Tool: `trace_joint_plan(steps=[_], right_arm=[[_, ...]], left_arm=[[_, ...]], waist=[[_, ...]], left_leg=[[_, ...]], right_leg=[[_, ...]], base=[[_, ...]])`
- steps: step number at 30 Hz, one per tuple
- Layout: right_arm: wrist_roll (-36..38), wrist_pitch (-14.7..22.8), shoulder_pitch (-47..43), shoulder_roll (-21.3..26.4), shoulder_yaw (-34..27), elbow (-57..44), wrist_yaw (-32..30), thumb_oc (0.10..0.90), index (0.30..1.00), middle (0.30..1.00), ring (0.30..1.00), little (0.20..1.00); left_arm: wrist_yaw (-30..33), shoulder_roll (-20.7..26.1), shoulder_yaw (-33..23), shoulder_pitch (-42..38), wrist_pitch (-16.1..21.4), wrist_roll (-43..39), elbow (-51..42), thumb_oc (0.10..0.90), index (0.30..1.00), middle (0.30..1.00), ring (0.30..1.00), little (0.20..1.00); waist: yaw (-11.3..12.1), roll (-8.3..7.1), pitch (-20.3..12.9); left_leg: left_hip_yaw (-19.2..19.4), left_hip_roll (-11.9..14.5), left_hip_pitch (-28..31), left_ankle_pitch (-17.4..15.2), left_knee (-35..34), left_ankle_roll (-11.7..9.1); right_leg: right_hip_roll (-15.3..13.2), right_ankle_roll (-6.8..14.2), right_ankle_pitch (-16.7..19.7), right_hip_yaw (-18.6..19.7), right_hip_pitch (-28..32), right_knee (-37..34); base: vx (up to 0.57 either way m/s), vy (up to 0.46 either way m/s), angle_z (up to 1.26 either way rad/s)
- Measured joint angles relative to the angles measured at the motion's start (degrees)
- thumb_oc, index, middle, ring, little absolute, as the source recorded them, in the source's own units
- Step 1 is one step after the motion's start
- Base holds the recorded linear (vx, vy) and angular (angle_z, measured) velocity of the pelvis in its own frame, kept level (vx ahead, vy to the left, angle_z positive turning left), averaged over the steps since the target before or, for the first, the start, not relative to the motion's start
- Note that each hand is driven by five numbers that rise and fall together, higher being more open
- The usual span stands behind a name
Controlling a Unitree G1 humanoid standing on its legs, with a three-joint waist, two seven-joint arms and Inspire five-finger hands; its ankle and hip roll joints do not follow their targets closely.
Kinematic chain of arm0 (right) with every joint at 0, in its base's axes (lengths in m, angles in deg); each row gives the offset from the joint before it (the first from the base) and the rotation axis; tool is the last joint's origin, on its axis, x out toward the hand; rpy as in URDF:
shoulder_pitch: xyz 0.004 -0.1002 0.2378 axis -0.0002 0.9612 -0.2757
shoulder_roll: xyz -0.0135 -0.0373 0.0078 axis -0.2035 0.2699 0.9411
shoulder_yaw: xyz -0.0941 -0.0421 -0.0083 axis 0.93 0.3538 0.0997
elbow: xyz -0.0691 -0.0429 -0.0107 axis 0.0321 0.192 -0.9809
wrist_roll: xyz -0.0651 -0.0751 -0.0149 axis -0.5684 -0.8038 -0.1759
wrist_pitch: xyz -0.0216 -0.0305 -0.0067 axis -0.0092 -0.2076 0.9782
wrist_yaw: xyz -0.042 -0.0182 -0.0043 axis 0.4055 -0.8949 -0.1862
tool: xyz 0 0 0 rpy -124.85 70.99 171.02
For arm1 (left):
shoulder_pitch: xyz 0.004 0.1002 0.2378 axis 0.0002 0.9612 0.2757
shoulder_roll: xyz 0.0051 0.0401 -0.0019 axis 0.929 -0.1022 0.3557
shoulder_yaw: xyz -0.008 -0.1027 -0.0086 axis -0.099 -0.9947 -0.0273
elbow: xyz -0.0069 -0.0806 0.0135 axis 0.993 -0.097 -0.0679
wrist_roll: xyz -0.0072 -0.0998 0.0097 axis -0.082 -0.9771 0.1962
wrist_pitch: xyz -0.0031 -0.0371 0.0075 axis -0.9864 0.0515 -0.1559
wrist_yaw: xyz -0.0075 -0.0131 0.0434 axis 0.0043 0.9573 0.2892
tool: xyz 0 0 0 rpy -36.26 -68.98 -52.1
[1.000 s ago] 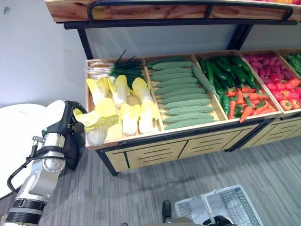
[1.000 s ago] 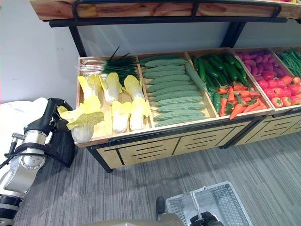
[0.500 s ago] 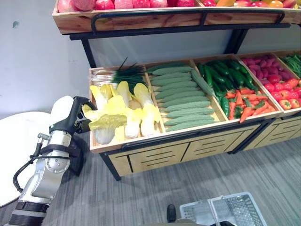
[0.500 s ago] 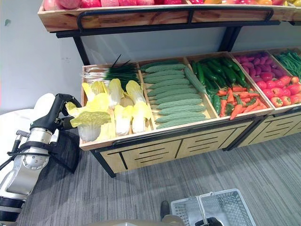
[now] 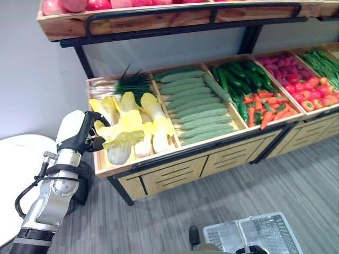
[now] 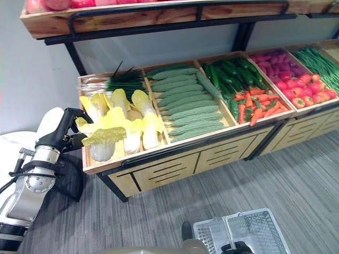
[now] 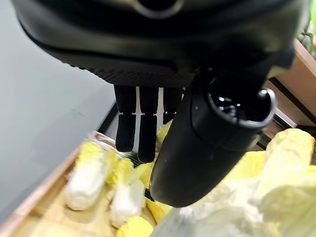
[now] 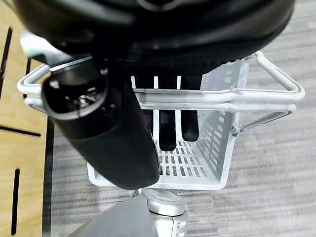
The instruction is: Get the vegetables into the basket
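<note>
Since the earlier frames the whole scene has shifted with the camera, while the left hand (image 5: 83, 138) is still held at the near left corner of the cabbage bin, a cabbage (image 5: 121, 145) carried at its fingertips as before. How the fingers (image 7: 139, 129) close on the cabbage is hard to make out: in the eye views they are hidden behind the pale leaves, and in the left wrist view they are seen pointing straight past the thumb (image 7: 207, 143), with the cabbage's yellow leaves pressed against the thumb's tip, so a pinch between thumb and fingers is read. Other cabbages (image 5: 153, 114) lie in the bin just beyond the hand, blurred in the wrist view. Beside them, further from the hand, cucumbers (image 5: 198, 108) are stacked, then peppers and carrots (image 5: 265, 106), and red vegetables (image 5: 296, 79) near the frame edge, cut off there. The basket (image 5: 259, 238) is seen well apart from the left hand, hanging above the floor, cut off by the lower edge of the eye views. The right wrist view gives what the eye views do not: the right hand (image 8: 98, 118) is curled round the basket's handle (image 8: 207, 96), its fingers passing behind the white wires, and nothing is seen inside.
</note>
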Motion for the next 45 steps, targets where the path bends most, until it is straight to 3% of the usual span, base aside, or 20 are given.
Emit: trace_joint_plan(steps=[4, 5, 6, 7, 8, 9, 11, 12, 17, 21, 29, 32, 34, 36, 38, 39, 40, 41, 42, 45], right_arm=[[0.0, 0.5, -1.4, -1.3, -0.8, 0.1, -0.1, 0.4, 0.3, 0.3, 0.3, 0.3], [0.0, 0.6, -1.8, -1.5, -1.0, -0.2, -0.4, 0.4, 0.3, 0.3, 0.3, 0.3], [0.0, 0.6, -2.6, -1.6, -1.1, -0.3, -0.3, 0.4, 0.3, 0.3, 0.3, 0.3], [0.0, 0.2, -3.3, -1.6, -0.9, 0.2, -0.3, 0.4, 0.3, 0.3, 0.3, 0.3], [-0.1, -0.3, -3.7, -1.5, -0.9, 1.0, -0.3, 0.4, 0.3, 0.3, 0.3, 0.3], [-0.5, -0.5, -3.4, -0.9, -0.9, 1.3, -0.2, 0.4, 0.3, 0.3, 0.3, 0.3], [-1.4, -0.7, -1.5, -0.4, -0.7, 1.2, 0.0, 0.4, 0.3, 0.3, 0.3, 0.3], [-1.4, -0.7, -1.4, 0.6, -0.6, 1.0, -0.1, 0.4, 0.3, 0.3, 0.3, 0.3], [-1.7, -0.9, -2.3, 2.7, 0.4, 0.1, 0.0, 0.4, 0.3, 0.3, 0.3, 0.3], [-1.7, -1.4, -2.5, 3.0, 0.2, 0.0, -0.2, 0.4, 0.3, 0.3, 0.3, 0.3], [-1.6, -0.6, -3.0, 4.2, 0.2, -0.7, -1.5, 0.4, 0.3, 0.3, 0.3, 0.3], [-1.5, -0.4, -3.1, 4.1, 0.2, -1.1, -1.4, 0.4, 0.3, 0.3, 0.3, 0.3], [-1.6, -0.1, -3.1, 4.9, 1.3, -0.3, -1.0, 0.4, 0.3, 0.3, 0.3, 0.3], [-1.7, -0.1, -3.7, 5.1, 1.3, 0.3, -1.3, 0.4, 0.3, 0.3, 0.3, 0.3], [-1.8, 0.4, -5.0, 5.0, 1.3, 0.5, -1.5, 0.4, 0.3, 0.3, 0.3, 0.3], [-1.8, 0.5, -6.4, 5.0, 1.4, 1.0, -1.6, 0.4, 0.3, 0.3, 0.3, 0.3], [-1.7, 0.3, -8.2, 5.3, 0.0, 1.4, -1.5, 0.4, 0.3, 0.3, 0.3, 0.3], [-1.5, 0.3, -8.1, 3.7, -1.4, 1.0, -1.9, 0.4, 0.3, 0.3, 0.3, 0.3], [-1.5, 0.4, -6.9, 2.1, -1.7, 0.6, -1.5, 0.4, 0.3, 0.3, 0.3, 0.3], [-1.2, 0.5, -5.2, 1.8, -1.8, 0.1, -2.2, 0.4, 0.3, 0.3, 0.3, 0.3]], left_arm=[[0.1, 1.4, 0.6, -1.1, 0.2, 0.0, -1.4, 0.4, 0.3, 0.3, 0.3, 0.3], [0.1, 1.6, 0.6, -1.1, 0.2, 0.0, -1.4, 0.4, 0.3, 0.3, 0.3, 0.3], [0.1, 1.8, 0.5, -1.2, 0.2, 0.0, -1.4, 0.4, 0.3, 0.3, 0.3, 0.3], [0.1, 2.0, 0.4, -1.3, 0.2, 0.0, -1.4, 0.4, 0.3, 0.3, 0.3, 0.3], [0.0, 2.7, 0.3, -1.1, 0.3, 0.1, -1.4, 0.4, 0.3, 0.3, 0.3, 0.3], [0.0, 2.9, 0.1, -1.0, 0.2, 0.2, -1.4, 0.4, 0.3, 0.3, 0.3, 0.3], [0.1, 2.9, -0.4, -0.9, 0.0, 0.2, -1.3, 0.4, 0.3, 0.3, 0.3, 0.3], [0.1, 2.2, -1.0, -0.5, 0.0, 0.2, -1.4, 0.4, 0.3, 0.3, 0.3, 0.3], [-0.6, -1.4, -1.1, -0.8, 0.5, 0.1, -1.7, 0.4, 0.3, 0.3, 0.3, 0.3], [-0.8, -1.4, -1.1, -1.4, 0.8, 0.1, -3.1, 0.4, 0.3, 0.3, 0.3, 0.3], [-1.0, -1.7, 0.4, -2.6, 0.6, -1.1, -3.1, 0.4, 0.3, 0.3, 0.3, 0.3], [-1.0, -1.8, 0.9, -2.7, 0.5, -1.7, -3.1, 0.4, 0.3, 0.3, 0.3, 0.3], [-1.0, -1.9, 2.7, -2.6, 0.6, -2.2, -1.7, 0.4, 0.3, 0.3, 0.3, 0.3], [-0.9, -2.0, 3.1, -2.8, 0.8, -2.2, -1.0, 0.4, 0.3, 0.3, 0.3, 0.3], [-0.6, -1.5, 3.1, -2.9, 0.8, -2.2, -1.0, 0.4, 0.3, 0.3, 0.3, 0.3], [-0.5, -1.5, 3.1, -2.6, 0.6, -2.2, -0.9, 0.4, 0.3, 0.3, 0.3, 0.3], [-0.5, -1.6, 3.0, -2.3, 0.5, -2.2, -1.1, 0.4, 0.3, 0.3, 0.3, 0.3], [-0.5, 0.0, 3.0, -3.0, 0.5, -2.2, -1.2, 0.4, 0.3, 0.3, 0.3, 0.3], [-0.4, 1.2, 3.0, -2.9, 0.7, -2.1, -1.3, 0.4, 0.3, 0.3, 0.3, 0.3], [-0.6, 1.4, 3.1, -2.5, 0.3, -2.2, -1.4, 0.4, 0.3, 0.3, 0.3, 0.3]], waist=[[-1.6, -1.87, 2.2], [-1.5, -1.48, 2.8], [-1.3, -0.59, 3.7], [-0.3, -0.3, 4.0], [1.5, 0.64, 4.5], [2.3, 0.66, 4.6], [2.0, -0.29, 4.4], [1.8, 0.43, 4.8], [0.7, 4.17, 5.4], [-0.2, 4.59, 5.2], [-0.3, 6.69, 4.5], [0.2, 5.67, 4.8], [2.2, 3.81, 5.3], [2.0, 3.11, 5.3], [2.8, 1.83, 5.9], [3.8, 1.91, 5.8], [5.2, 5.64, 5.8], [4.1, 3.12, 6.7], [3.0, -0.46, 6.5], [2.4, -1.81, 6.4]], left_leg=[[5.7, -1.4, -0.5, -0.2, 0.2, 0.6], [7.4, -0.8, -0.5, -0.2, 0.2, 0.8], [9.8, 0.1, -0.5, -0.2, 0.3, 0.9], [12.2, 1.3, -0.5, -0.3, 0.4, 0.9], [14.9, 2.7, -0.3, -0.3, 0.6, 0.9], [15.2, 3.3, 0.0, -0.4, 0.8, 0.8], [13.7, 3.3, 1.5, -1.2, 0.8, -1.4], [13.5, 4.3, 1.8, -1.1, 1.5, -1.5], [9.4, 8.2, 2.5, -1.0, 3.6, -2.0], [6.7, 10.6, 2.2, 0.8, 4.0, -4.8], [3.1, 12.5, -2.4, -0.2, 4.4, -6.4], [0.0, 12.4, -5.8, -0.3, 10.5, -6.4], [-11.2, 10.9, -8.5, -1.6, 15.0, -7.1], [-19.1, 8.8, -9.5, -2.4, 8.1, -7.3], [-18.5, 7.1, -11.2, -2.3, 5.8, -6.7], [-18.2, 5.9, -11.4, -3.1, 5.9, -5.5], [-18.6, 9.5, -11.6, -4.1, 5.5, -2.9], [-16.9, 8.9, -12.2, -2.0, 7.8, -5.3], [-16.2, 7.1, -11.8, -2.0, 7.8, -4.4], [-14.5, 6.0, -12.7, -0.8, 7.9, -2.6]], right_leg=[[-0.4, 2.1, -0.3, 2.6, -3.2, 0.0], [-0.5, 3.2, -1.2, 1.5, -3.8, 0.5], [-0.6, 4.2, -1.7, -2.0, -5.2, 2.5], [-1.5, 3.6, -2.5, -10.8, -7.1, 5.8], [-3.9, 3.2, -4.2, -23.8, -8.1, 9.8], [-6.0, 3.0, -4.6, -29.1, -7.5, 11.9], [-6.9, 2.4, -3.3, -25.6, -3.7, 10.2], [-5.5, -0.3, -2.9, -24.9, -3.0, 9.9], [-1.7, -2.7, -4.2, -24.2, -0.9, 8.5], [0.1, -3.6, -5.0, -25.2, -0.3, 8.2], [0.3, -3.8, -7.0, -26.9, -4.7, 12.0], [0.1, -4.3, -8.9, -24.7, -6.5, 14.1], [0.4, -4.0, -7.9, -19.4, -5.5, 12.0], [0.9, -2.2, -5.8, -16.5, -4.9, 8.1], [1.5, -1.6, -6.6, -14.8, -5.8, 4.6], [2.0, 1.7, -9.5, -14.9, -6.1, 3.1], [5.4, -1.5, -10.5, -14.4, -9.3, 12.8], [3.4, -1.7, -13.1, -12.3, -10.0, 21.4], [1.0, -3.5, -12.8, -12.7, -9.0, 20.7], [0.9, -1.3, -11.6, -10.8, -9.1, 16.5]], base=[[-0.05, 0.009, -0.66], [-0.13, -0.042, -0.92], [-0.11, -0.032, -0.92], [0.0, -0.012, -1.17], [0.01, -0.043, -1.15], [0.07, -0.053, -0.8], [0.07, -0.087, -0.19], [0.08, -0.067, -0.25], [0.08, -0.108, -0.2], [0.06, -0.132, 0.06], [0.02, -0.096, 0.21], [0.06, -0.014, 0.11], [0.08, 0.098, -0.19], [0.1, 0.112, -0.11], [0.11, 0.156, -0.67], [0.04, 0.179, -1.4], [0.03, 0.181, -1.1], [0.02, 0.138, -0.54], [0.02, 0.14, 0.11], [0.01, 0.173, -0.32]])
